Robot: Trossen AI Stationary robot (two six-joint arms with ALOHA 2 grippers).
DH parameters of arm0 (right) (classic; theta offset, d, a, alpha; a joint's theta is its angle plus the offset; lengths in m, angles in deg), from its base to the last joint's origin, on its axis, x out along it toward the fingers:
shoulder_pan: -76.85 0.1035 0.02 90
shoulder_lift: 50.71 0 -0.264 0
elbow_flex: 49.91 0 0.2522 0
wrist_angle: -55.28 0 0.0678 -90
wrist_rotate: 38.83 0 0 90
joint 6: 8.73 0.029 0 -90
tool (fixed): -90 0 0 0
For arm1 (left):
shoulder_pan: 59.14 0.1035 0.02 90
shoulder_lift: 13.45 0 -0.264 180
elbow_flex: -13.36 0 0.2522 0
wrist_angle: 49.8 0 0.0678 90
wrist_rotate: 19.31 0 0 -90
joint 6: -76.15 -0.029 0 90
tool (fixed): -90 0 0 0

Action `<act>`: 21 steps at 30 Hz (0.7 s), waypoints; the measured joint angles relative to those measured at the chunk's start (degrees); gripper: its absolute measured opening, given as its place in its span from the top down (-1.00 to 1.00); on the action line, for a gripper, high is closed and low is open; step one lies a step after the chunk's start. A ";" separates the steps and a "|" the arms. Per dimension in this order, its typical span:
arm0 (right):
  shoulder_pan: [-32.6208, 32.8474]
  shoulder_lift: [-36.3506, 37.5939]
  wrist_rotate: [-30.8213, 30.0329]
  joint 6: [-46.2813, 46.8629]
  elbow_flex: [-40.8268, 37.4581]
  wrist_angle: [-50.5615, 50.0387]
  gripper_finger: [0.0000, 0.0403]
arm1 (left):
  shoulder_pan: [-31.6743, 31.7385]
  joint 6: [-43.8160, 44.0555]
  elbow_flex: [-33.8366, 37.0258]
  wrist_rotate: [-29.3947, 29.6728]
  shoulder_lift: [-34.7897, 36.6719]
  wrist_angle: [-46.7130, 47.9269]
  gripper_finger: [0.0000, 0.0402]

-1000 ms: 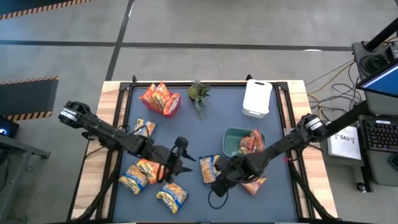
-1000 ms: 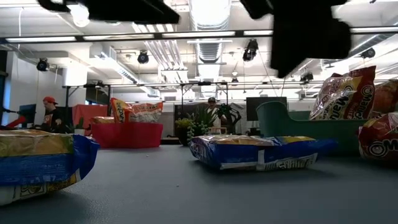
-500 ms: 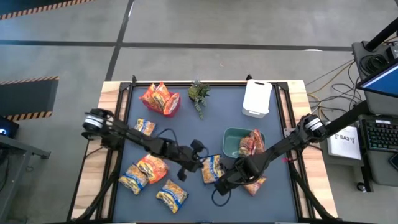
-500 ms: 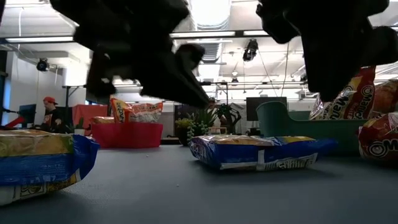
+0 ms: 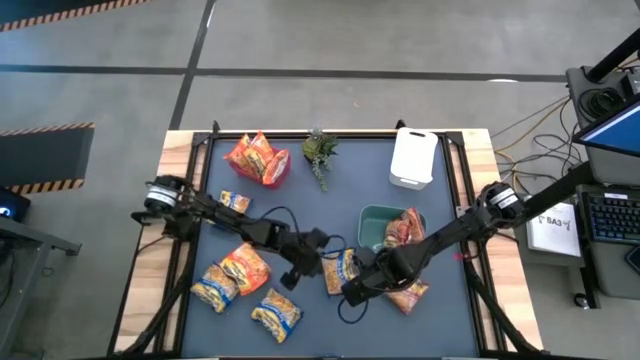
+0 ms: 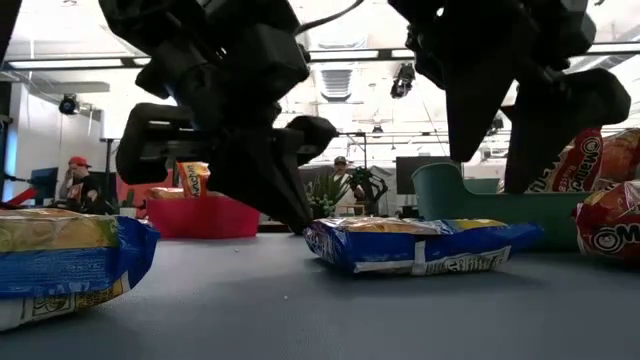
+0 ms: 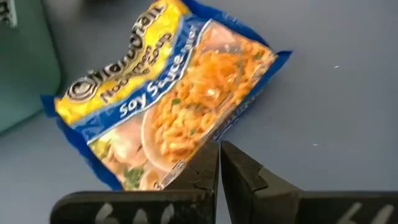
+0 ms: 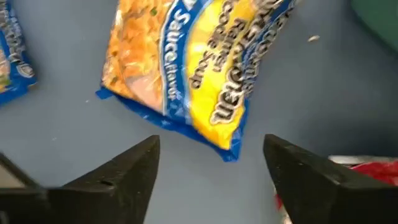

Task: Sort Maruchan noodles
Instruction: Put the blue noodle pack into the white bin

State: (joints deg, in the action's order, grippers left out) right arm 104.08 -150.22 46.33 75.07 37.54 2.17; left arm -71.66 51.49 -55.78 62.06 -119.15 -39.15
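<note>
While both grippers flank one yellow-and-blue packet (image 5: 339, 271), three more lie nearby.

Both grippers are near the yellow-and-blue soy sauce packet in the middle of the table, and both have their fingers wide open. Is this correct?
Not quite. Only the right gripper is open near the soy sauce packet. The left gripper has its fingers shut together, as the left wrist view shows.

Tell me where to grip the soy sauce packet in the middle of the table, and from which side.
The soy sauce packet lies flat, so I'd come from above and pinch across its short width near a crimped end; that part looks thinner than the noodle block. The right gripper, open, hangs over it, better placed than the left gripper, shut beside its edge.
</note>
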 joint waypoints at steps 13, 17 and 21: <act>-0.16 0.00 -1.81 -1.57 -1.09 1.18 -0.59 | 1.51 -0.31 -0.02 -2.47 -3.67 -7.62 1.00; -0.16 0.02 -2.42 0.67 -3.46 3.67 -0.59 | 2.18 -0.26 -0.20 -2.88 -5.56 -6.42 1.00; -0.14 0.02 -3.71 2.61 -4.86 4.70 -0.59 | 2.74 -0.02 -0.20 -2.98 -5.60 -4.14 1.00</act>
State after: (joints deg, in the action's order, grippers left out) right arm 103.94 -150.20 42.62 77.68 32.68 6.87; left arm -68.92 51.46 -55.97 59.08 -124.75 -43.29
